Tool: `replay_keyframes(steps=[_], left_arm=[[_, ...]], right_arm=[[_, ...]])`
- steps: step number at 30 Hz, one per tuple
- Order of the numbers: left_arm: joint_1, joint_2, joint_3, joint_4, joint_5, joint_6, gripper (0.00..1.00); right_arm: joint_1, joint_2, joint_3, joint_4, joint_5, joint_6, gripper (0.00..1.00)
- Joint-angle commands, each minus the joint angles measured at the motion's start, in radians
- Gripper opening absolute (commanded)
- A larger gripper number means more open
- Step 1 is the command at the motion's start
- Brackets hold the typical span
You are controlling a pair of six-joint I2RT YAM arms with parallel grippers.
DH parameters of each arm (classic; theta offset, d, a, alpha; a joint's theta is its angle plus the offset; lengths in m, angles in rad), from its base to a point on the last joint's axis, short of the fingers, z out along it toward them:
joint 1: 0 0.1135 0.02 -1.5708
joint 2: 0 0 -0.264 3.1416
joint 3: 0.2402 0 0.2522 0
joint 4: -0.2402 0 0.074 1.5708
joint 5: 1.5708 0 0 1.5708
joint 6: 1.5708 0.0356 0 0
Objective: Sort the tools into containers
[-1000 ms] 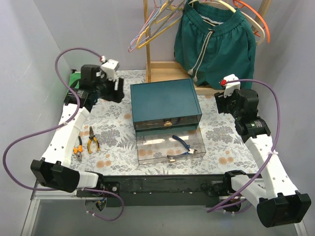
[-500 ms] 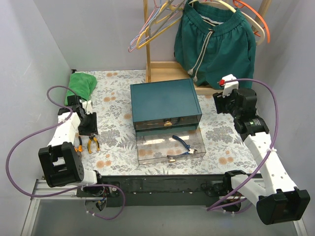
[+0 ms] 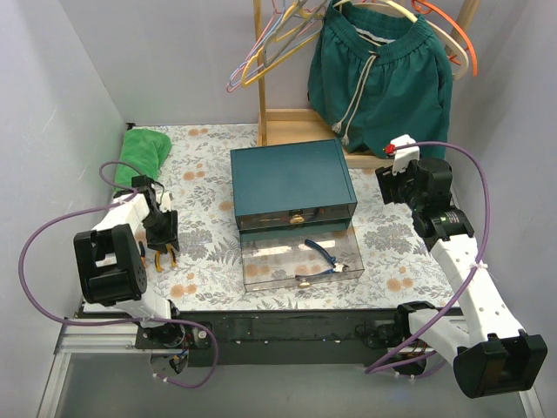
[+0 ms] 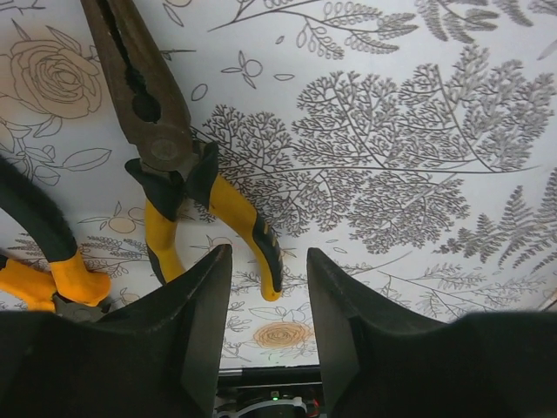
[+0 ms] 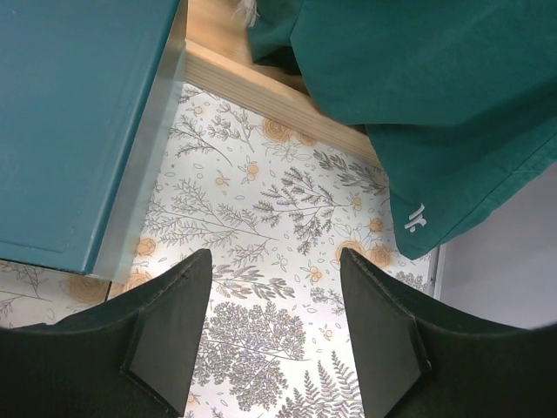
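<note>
We see the left end effector [image 4: 268, 348], fingers apart, low over yellow-handled pliers [image 4: 157, 131] at the surface's [image 4: 418, 131] near left, one handle tip showing in the gap. The right end effector [image 5: 274, 340] hovers parted, right of the box [image 5: 70, 113]. In the open drawer [image 3: 265, 261] lie blue pliers [image 3: 322, 253].
</note>
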Motion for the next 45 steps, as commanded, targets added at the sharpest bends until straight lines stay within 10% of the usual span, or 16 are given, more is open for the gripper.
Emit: replay_keyframes(steps=[1, 6, 10, 19, 27, 37, 45], left_arm=[[-0.003, 0.035, -0.012, 0.027, -0.067, -0.016, 0.4], [-0.005, 0.113, 0.005, 0.04, -0.059, -0.038, 0.36], [-0.008, 0.113, 0.068, 0.051, 0.035, -0.042, 0.0], [-0.047, -0.091, 0.398, 0.037, 0.57, -0.01, 0.0], [-0.443, -0.151, 0.614, 0.131, 0.937, 0.019, 0.0], [-0.877, 0.029, 0.76, -0.207, 0.864, 0.322, 0.0], [-0.995, 0.052, 0.622, -0.299, 0.699, 0.539, 0.0]], right_arm=[[-0.011, -0.018, -0.013, 0.05, 0.006, -0.009, 0.68], [-0.017, -0.017, -0.01, 0.047, 0.009, -0.011, 0.68], [-0.022, -0.012, -0.003, 0.049, 0.005, -0.014, 0.69], [-0.028, -0.009, -0.001, 0.053, -0.011, -0.006, 0.69], [-0.028, -0.012, -0.009, 0.05, -0.012, -0.006, 0.69], [-0.033, -0.044, -0.038, 0.035, -0.009, -0.009, 0.69], [-0.043, -0.079, -0.05, 0.015, -0.006, -0.011, 0.68]])
